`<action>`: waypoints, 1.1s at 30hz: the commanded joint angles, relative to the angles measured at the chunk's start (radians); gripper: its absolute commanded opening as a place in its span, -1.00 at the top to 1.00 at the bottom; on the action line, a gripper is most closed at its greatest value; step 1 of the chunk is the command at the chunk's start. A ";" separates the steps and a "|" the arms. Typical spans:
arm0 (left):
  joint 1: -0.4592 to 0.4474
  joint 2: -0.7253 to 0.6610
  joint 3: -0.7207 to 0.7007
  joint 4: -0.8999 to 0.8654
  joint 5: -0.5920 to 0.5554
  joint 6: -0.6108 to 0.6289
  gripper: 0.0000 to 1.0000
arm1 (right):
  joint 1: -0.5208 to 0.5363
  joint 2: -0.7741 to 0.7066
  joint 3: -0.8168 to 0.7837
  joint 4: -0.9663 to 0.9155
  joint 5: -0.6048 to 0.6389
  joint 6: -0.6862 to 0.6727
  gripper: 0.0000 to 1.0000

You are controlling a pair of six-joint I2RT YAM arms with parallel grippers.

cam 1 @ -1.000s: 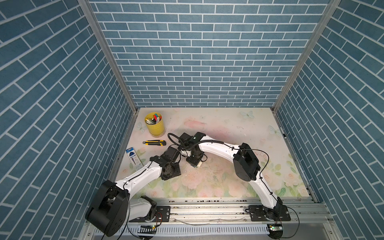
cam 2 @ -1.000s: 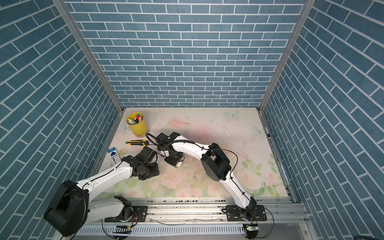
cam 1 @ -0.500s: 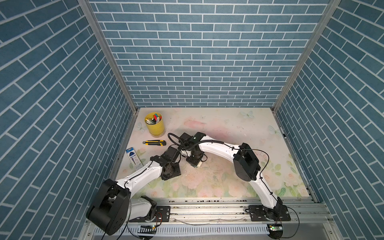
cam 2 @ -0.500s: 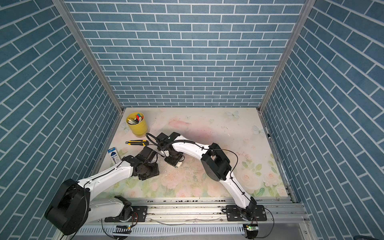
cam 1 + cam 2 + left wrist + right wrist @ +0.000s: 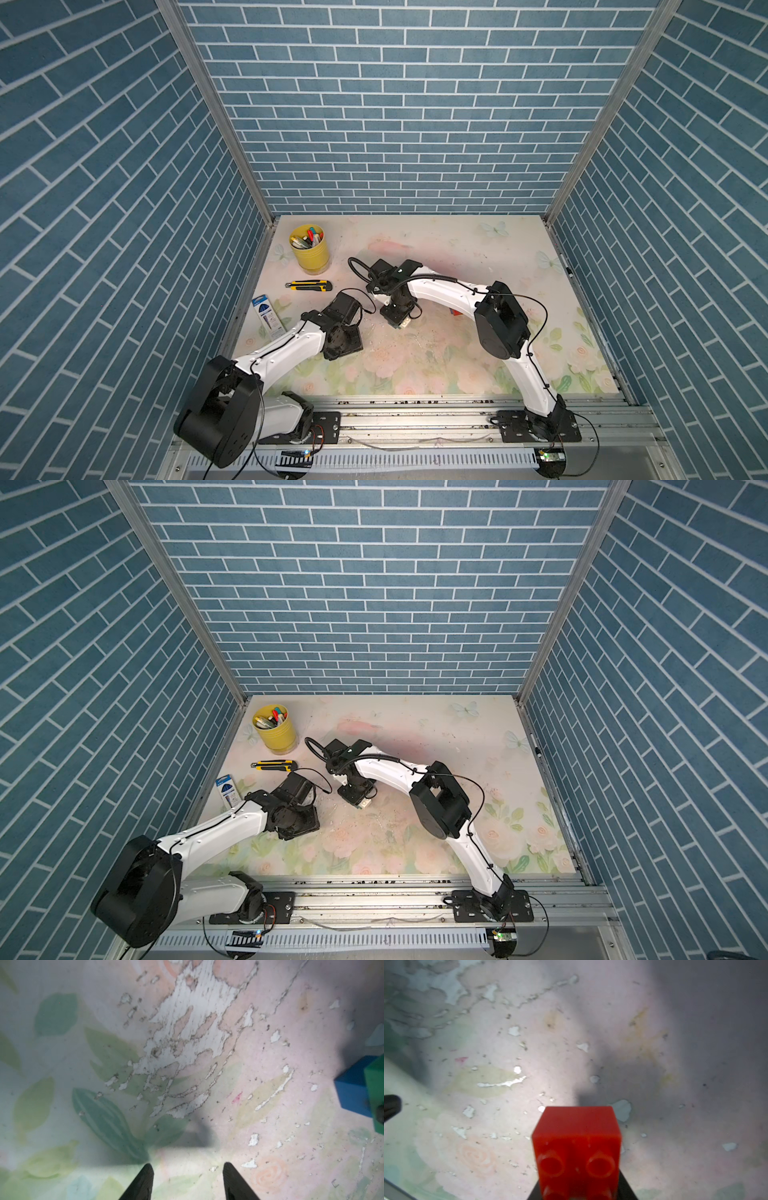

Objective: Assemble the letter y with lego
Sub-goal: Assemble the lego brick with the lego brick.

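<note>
A red lego brick, studs toward the camera, shows at the bottom middle of the right wrist view, and my right gripper is shut on it just above the mat. In both top views this gripper points down at mid-table, with a pale brick bit at its tip. A blue brick and a green brick, pressed together, show at the left wrist view's edge; I cannot tell whether they join the red one. My left gripper is open over bare mat, left of the right gripper. No finished letter y shows.
A yellow cup of pens, a yellow-black utility knife and a blue packet lie at the back left. A small red and blue piece peeks from under the right forearm. The floral mat is scuffed in the middle.
</note>
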 commanded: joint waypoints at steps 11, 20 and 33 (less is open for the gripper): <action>-0.031 0.094 0.104 0.030 0.028 0.031 -0.13 | -0.116 -0.134 -0.135 0.006 0.125 0.071 0.33; -0.067 0.150 0.138 0.043 0.030 0.025 -0.12 | -0.161 -0.116 -0.140 0.021 0.128 0.085 0.33; -0.068 0.156 0.137 0.043 0.025 0.027 -0.12 | -0.164 -0.106 -0.152 0.042 0.105 0.090 0.07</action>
